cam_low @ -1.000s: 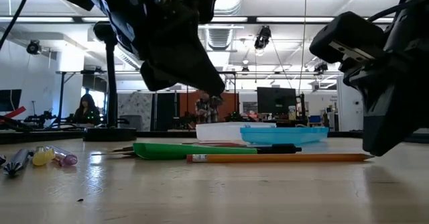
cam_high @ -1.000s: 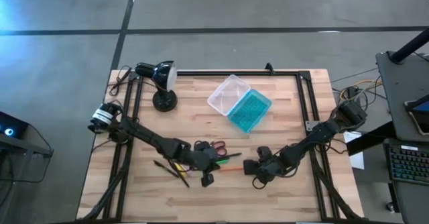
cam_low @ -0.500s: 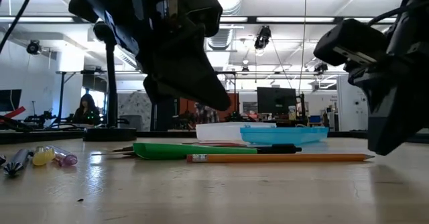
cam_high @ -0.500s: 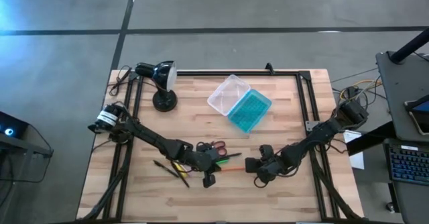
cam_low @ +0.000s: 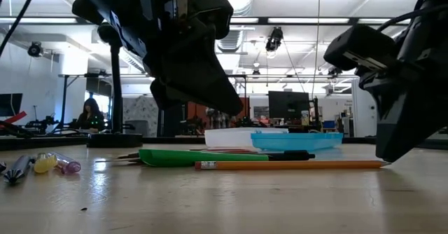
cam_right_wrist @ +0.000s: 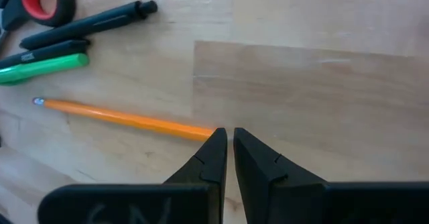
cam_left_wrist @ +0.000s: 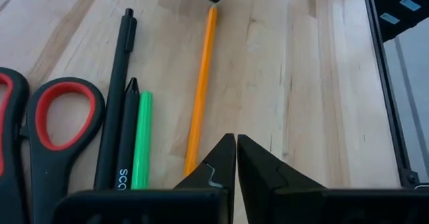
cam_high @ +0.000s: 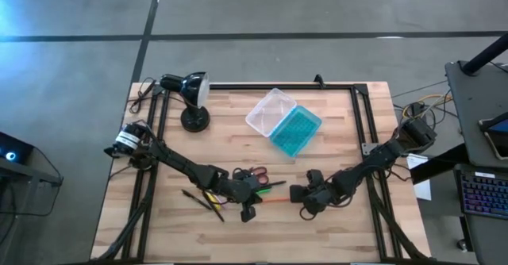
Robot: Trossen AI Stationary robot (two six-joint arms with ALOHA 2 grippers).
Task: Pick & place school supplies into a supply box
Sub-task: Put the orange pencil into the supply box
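Right, we see the left pincer (cam_left_wrist: 236, 158) nearly closed, empty, at the eraser end of the orange pencil (cam_left_wrist: 200, 93); the right pincer (cam_right_wrist: 228, 150), equally narrow, empty, sits at its tip. Risk: both nudge it, so it rolls or skids on the counter (cam_high: 349, 138). Supply box (cam_high: 283, 122) sits open, well apart. Versus 1 s ago, the right pincer has shifted slightly sideways.

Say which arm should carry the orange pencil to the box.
Right, probably. The right gripper sits at the pencil tip, jaws nearly shut, on the side nearer the box. The left gripper is at the other end, jaws also nearly shut, with the marker and pen close beside it.
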